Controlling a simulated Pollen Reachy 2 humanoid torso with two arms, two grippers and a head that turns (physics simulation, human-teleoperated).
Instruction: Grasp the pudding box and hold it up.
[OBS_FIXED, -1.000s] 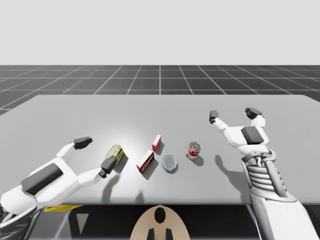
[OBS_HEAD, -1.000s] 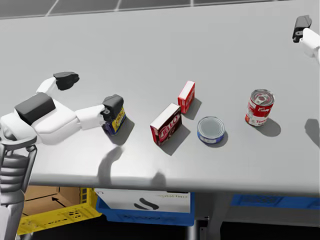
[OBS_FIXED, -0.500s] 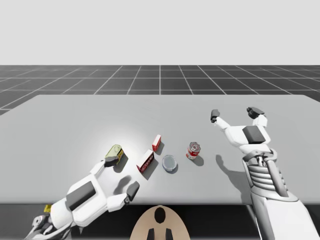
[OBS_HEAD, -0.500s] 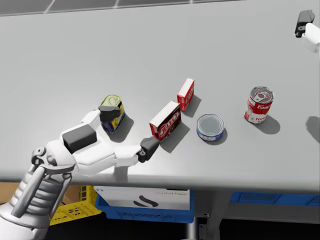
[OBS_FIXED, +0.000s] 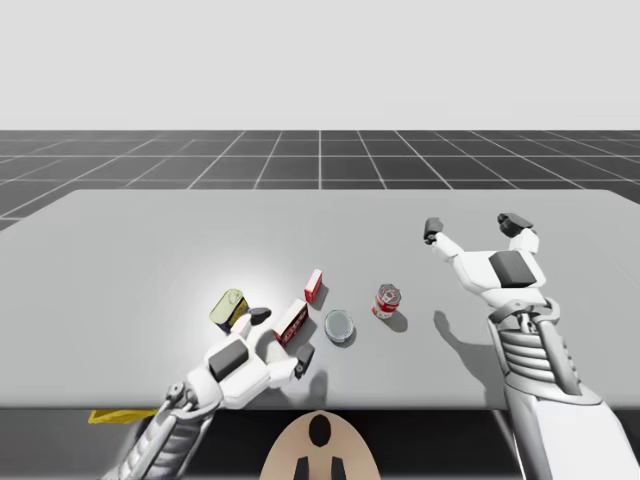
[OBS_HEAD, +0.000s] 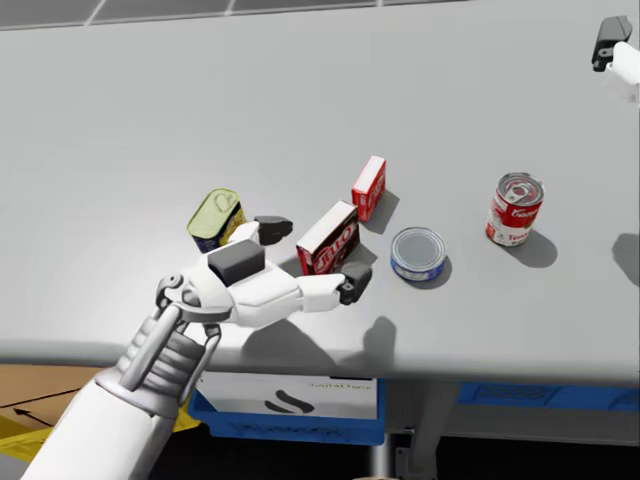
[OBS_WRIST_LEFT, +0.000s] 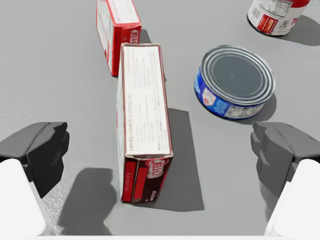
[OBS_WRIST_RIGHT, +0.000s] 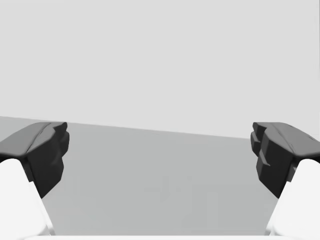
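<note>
Pudding box: the larger, dark red box, standing on a long narrow edge on the table, near its near edge and a little left of centre.
Left gripper: low over the table at the box's near end, spread wide and holding nothing. The box lies between its fingers, each one apart from a broad face with bare table between.
Small red box: on edge just past the pudding box's far end, set slightly off to one side and almost touching its corner.
Blue flat can: right of the pudding box, just ahead of the gripper's right-hand finger and close to it.
Yellow-green can: left of the pudding box, upright, just beside the other finger.
Red-and-white can: upright, right of the blue can and farther away.
Right gripper: raised over the far right of the table, fingers wide apart, empty, well apart from all the things.
</note>
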